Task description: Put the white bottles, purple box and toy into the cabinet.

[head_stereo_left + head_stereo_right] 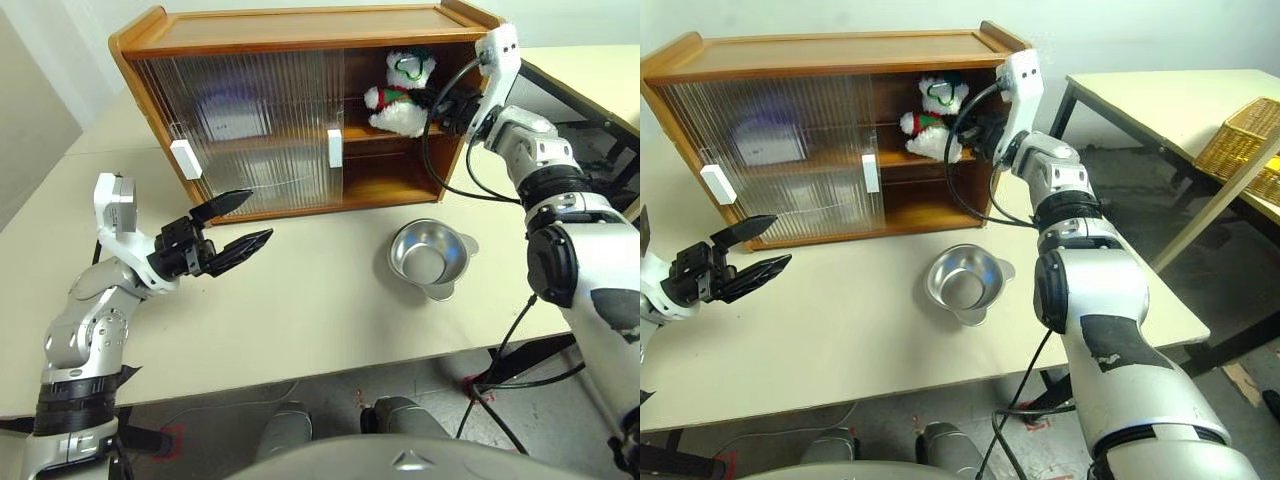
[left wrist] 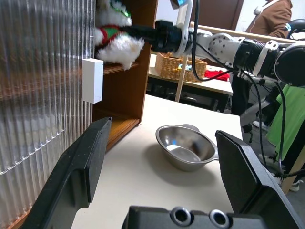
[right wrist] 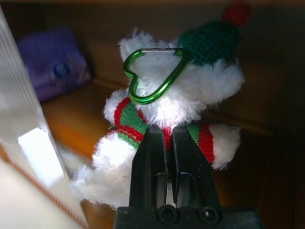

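While the toy (image 1: pixel 402 92) is being carried through the cabinet's (image 1: pixel 300 30) open right end, at the level of the upper shelf, the placing step of the task is judged to be in hand. The right gripper (image 3: pixel 167 136) is clenched on the toy's red-and-green sweater (a green heart-shaped clip lies over the face). The purple box (image 3: pixel 52 69) is seen already lying on that shelf, further in behind the sliding door.

The next move is judged to call for the toy to be lowered until it rests on the shelf board, clear of the door edge and its white handle (image 1: pixel 335 148), before the fingers are parted and the arm is drawn straight back out.

The left gripper (image 1: pixel 228 226) is held wide open and empty above the table (image 1: pixel 300 310), near its left edge. A steel bowl (image 1: pixel 430 258) stands towards the right edge, in front of the cabinet.

Whether the toy already touches the shelf cannot be told. Behind the ribbed doors only blurred shapes can be made out, so the white bottles cannot be identified with certainty.
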`<action>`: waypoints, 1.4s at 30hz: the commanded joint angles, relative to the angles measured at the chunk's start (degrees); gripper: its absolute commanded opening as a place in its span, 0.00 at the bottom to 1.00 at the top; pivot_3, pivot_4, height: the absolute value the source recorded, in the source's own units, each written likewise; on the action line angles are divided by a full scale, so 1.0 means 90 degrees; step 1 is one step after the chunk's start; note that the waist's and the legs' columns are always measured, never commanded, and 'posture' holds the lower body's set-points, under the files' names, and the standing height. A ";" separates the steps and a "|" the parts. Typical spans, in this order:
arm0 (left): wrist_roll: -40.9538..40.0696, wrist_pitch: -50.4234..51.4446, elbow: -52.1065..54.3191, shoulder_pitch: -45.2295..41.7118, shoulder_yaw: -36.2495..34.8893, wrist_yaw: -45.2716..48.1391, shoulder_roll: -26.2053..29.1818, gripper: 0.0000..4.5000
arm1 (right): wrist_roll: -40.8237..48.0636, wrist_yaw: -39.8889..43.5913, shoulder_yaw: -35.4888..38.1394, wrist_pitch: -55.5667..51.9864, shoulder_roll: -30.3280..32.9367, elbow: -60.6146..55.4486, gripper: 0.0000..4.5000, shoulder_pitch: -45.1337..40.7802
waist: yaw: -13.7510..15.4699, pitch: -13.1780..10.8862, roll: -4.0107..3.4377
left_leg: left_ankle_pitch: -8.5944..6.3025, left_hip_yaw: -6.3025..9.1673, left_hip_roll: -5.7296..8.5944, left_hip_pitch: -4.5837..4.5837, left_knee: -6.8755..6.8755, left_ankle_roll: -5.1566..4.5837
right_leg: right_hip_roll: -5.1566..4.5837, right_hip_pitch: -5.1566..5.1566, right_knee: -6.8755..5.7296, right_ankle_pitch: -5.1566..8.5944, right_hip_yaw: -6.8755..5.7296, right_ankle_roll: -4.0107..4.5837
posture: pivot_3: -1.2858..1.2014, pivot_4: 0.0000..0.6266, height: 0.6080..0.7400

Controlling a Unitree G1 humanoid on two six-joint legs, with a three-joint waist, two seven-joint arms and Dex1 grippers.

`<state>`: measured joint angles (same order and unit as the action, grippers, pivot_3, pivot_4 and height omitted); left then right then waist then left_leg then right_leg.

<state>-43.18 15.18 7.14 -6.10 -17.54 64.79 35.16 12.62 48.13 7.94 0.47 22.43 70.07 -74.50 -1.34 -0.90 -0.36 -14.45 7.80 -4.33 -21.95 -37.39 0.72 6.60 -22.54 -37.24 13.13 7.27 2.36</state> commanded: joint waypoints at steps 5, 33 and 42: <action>-0.0025 -0.0003 0.0142 0.0057 -0.0010 -0.0024 -0.0021 1.00 | -0.0200 -0.0171 0.0100 0.0239 0.0010 0.0127 0.01 -0.0130 | 0.0016 0.0000 0.0001 | -0.0001 0.0005 0.0000 -0.0011 0.0009 0.0001 | -0.0009 -0.0010 0.0002 0.0002 0.0000 0.0016 | 0.52 0.04 1.00; -0.0079 0.0075 0.0223 0.0096 0.0003 -0.0029 0.0016 1.00 | -0.1164 -0.1034 -0.0163 0.0767 -0.0483 0.0320 0.85 -0.0061 | 0.0013 0.0001 0.0003 | -0.0003 -0.0009 -0.0012 0.0010 0.0071 -0.0023 | -0.0015 -0.0020 0.0000 -0.0013 -0.0012 0.0007 | 0.52 0.03 1.00; -0.0059 0.0090 0.0162 -0.0005 0.0107 -0.0006 -0.0038 1.00 | -0.0948 -0.0755 0.0006 0.0775 -0.0274 -0.0084 0.99 -0.0067 | 0.0006 0.0001 0.0003 | -0.0004 -0.0018 -0.0013 0.0008 0.0071 -0.0022 | -0.0016 -0.0021 0.0001 -0.0013 -0.0011 0.0011 | 0.51 0.03 1.00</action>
<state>-43.54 15.63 8.77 -5.63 -17.07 64.45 34.88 3.14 40.37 7.65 7.40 19.42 70.96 -74.92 -1.28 -0.89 -0.33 -14.49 7.63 -4.44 -21.88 -36.75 0.52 6.45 -22.73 -37.23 13.01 7.17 2.46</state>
